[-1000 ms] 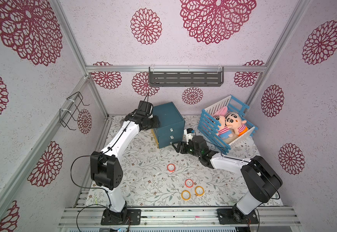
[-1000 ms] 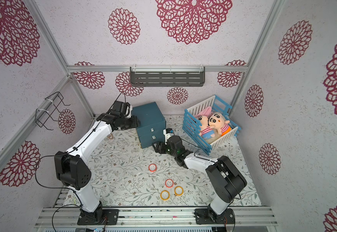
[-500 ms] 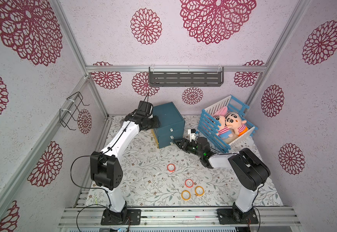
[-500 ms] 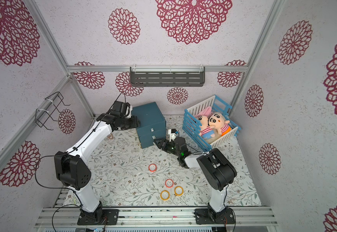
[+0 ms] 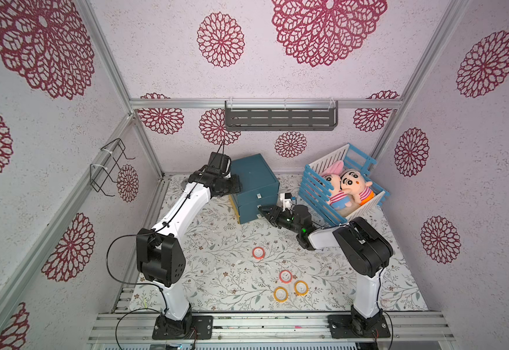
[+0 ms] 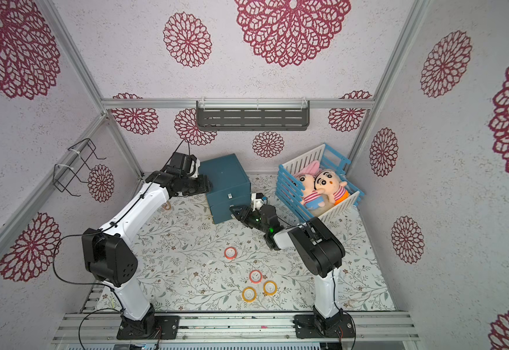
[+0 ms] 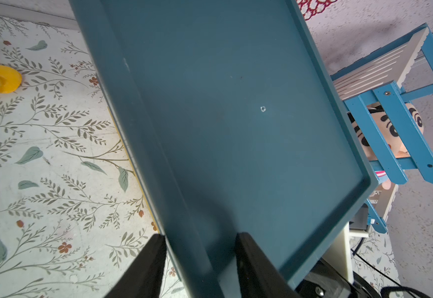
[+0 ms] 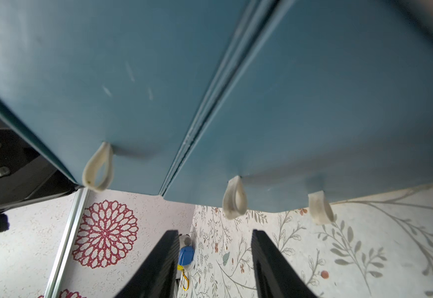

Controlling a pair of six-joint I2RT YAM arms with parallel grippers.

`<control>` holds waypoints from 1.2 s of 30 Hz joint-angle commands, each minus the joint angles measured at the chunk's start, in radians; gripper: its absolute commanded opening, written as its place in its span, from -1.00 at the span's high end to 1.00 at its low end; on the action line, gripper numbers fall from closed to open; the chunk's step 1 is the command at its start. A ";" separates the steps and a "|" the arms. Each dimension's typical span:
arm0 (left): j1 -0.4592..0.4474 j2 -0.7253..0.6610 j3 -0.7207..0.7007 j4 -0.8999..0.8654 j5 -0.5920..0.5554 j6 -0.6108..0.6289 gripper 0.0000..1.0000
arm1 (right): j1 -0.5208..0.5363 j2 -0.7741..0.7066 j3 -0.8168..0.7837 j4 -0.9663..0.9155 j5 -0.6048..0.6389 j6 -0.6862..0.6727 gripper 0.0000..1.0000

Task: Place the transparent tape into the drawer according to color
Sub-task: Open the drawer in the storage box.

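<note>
Near frame centre in a top view, my right gripper [image 5: 262, 210], parted and empty, points left at the middle cream pull loop [image 8: 227, 200] just ahead.

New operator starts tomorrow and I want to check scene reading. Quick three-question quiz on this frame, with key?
1. How many tape rolls lie on the mat?
2. True or false: the right gripper holds a tape roll.
3. The left gripper straddles: A) the blue crate, B) the cabinet top edge, C) the wire rack.
Key: 1) Four: two red, two yellow-orange. 2) False: open, empty, facing the drawer pulls. 3) B.
</note>
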 commanded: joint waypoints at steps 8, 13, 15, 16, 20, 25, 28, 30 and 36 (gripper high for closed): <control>0.007 -0.026 -0.011 -0.013 0.011 0.021 -0.02 | -0.011 0.037 0.074 0.016 0.019 0.023 0.08; 0.007 -0.026 -0.011 -0.015 0.013 0.023 -0.02 | -0.013 0.056 0.095 0.002 0.024 0.025 0.15; 0.007 -0.028 -0.014 -0.014 0.012 0.023 -0.02 | -0.015 0.060 0.098 -0.003 0.027 0.024 0.19; 0.007 -0.029 -0.015 -0.014 0.012 0.022 -0.03 | -0.015 0.062 0.098 -0.002 0.027 0.025 0.21; 0.007 -0.031 -0.019 -0.012 0.016 0.021 -0.02 | -0.015 0.065 0.097 0.002 0.033 0.031 0.29; 0.007 -0.033 -0.021 -0.013 0.017 0.023 -0.02 | -0.017 0.073 0.101 0.003 0.042 0.034 0.41; 0.007 -0.036 -0.024 -0.013 0.017 0.023 -0.03 | -0.017 0.080 0.104 0.005 0.044 0.038 0.44; 0.007 -0.037 -0.025 -0.013 0.017 0.024 -0.02 | -0.017 0.086 0.106 0.007 0.047 0.042 0.48; 0.007 -0.041 -0.033 -0.014 0.016 0.025 -0.02 | -0.017 0.088 0.107 0.007 0.051 0.047 0.78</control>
